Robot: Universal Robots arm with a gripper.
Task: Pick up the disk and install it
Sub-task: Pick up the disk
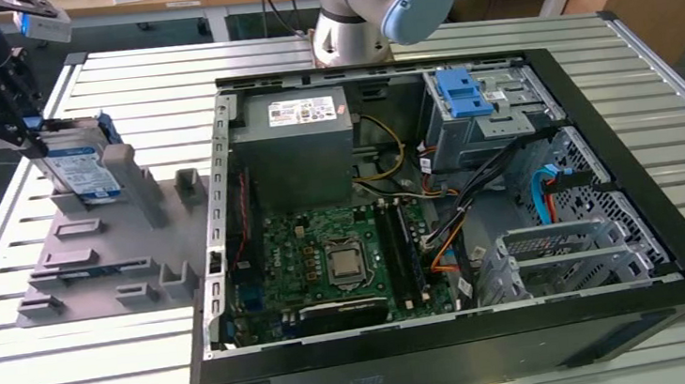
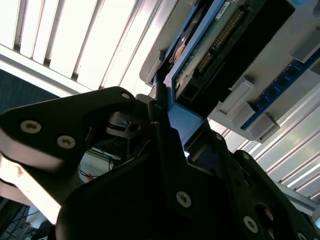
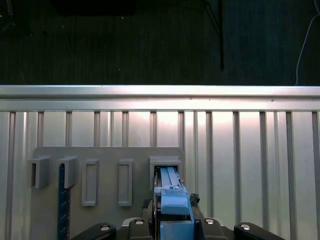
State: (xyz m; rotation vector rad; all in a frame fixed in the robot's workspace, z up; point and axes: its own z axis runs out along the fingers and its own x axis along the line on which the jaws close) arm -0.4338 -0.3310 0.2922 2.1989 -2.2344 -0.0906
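No writing here can be made out. The flat rectangular silver-metal disk (image 1: 73,163), standing in the grey plastic rack (image 1: 86,273), wears a blue-and-white printed label (image 1: 93,181) with print too small to read. The large grey power-supply box (image 1: 295,159) inside the open black computer case (image 1: 458,349) carries a white sticker (image 1: 301,111), equally unreadable.

Single robot arm (image 1: 345,24) with black hand (image 1: 24,128): finish and fittings.
Silver-grey tubular column at twelve o'clock in the exterior view, with a round pale-blue joint cap (image 1: 419,5). At ten o'clock, matte-black angular linkage plates; silver socket-head screws (image 2: 183,199) (image 3: 105,228) in both wrist views; one cream-white piece (image 2: 22,187) alongside.
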